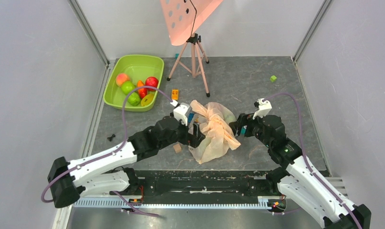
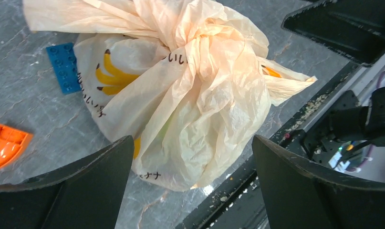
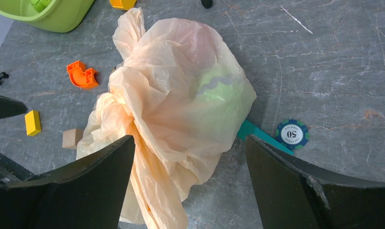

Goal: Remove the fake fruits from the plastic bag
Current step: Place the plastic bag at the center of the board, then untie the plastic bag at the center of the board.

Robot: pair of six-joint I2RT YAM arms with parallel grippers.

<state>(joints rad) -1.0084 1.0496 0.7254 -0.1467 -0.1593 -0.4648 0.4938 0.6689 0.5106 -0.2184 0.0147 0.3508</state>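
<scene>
The plastic bag lies crumpled on the grey table between my two grippers, its neck twisted. It is pale peach with yellow banana print. A green fake fruit shows through the film; other contents are hidden. Several fake fruits lie in the lime-green tub at back left. My left gripper is open, its fingers either side of the bag's lower edge, apart from it. On the bag's right side my right gripper is open, with a loose fold of bag between its fingers.
A tripod stands behind the bag. Small toys lie around the bag: blue plate, orange arc piece, yellow block, wooden block, teal piece, poker chip. A green block sits at the back right.
</scene>
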